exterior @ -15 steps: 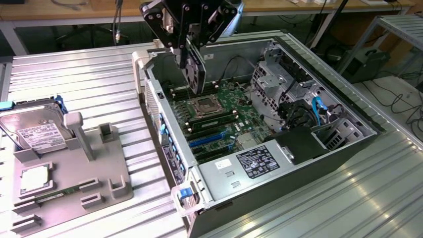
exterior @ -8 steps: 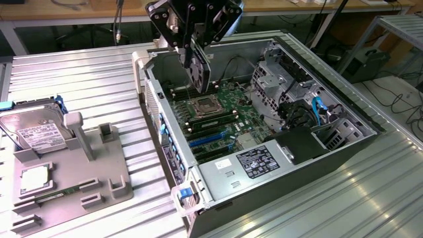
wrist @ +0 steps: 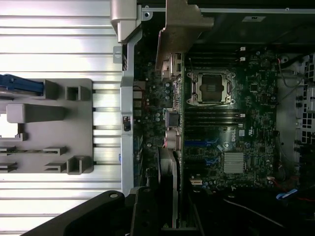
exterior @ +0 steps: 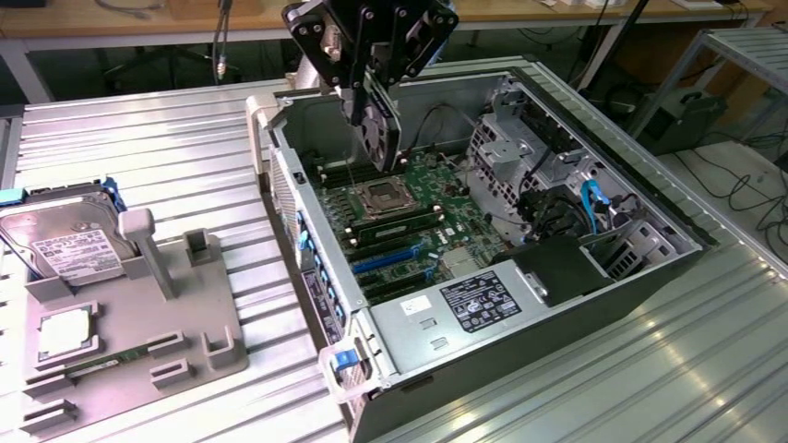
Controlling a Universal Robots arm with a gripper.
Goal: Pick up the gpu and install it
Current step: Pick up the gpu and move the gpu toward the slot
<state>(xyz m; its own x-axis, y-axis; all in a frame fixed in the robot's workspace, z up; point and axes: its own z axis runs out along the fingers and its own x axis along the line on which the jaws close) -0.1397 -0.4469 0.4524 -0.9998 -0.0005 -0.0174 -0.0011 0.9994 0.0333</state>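
The gpu hangs upright under my gripper, which is shut on its upper part. It is a thin dark card, held above the open computer case over the motherboard, near the processor socket. The blue expansion slots lie lower on the board, apart from the card. In the wrist view the gpu is seen edge-on, its silvery metal bracket at the far end, running along the board beside the socket. My gripper's fingers clamp the card's near end.
A grey parts fixture sits on the ribbed metal table at the exterior view's left, holding a silver hard drive, a square processor chip and a memory stick. The case's power supply and drive cage flank the motherboard.
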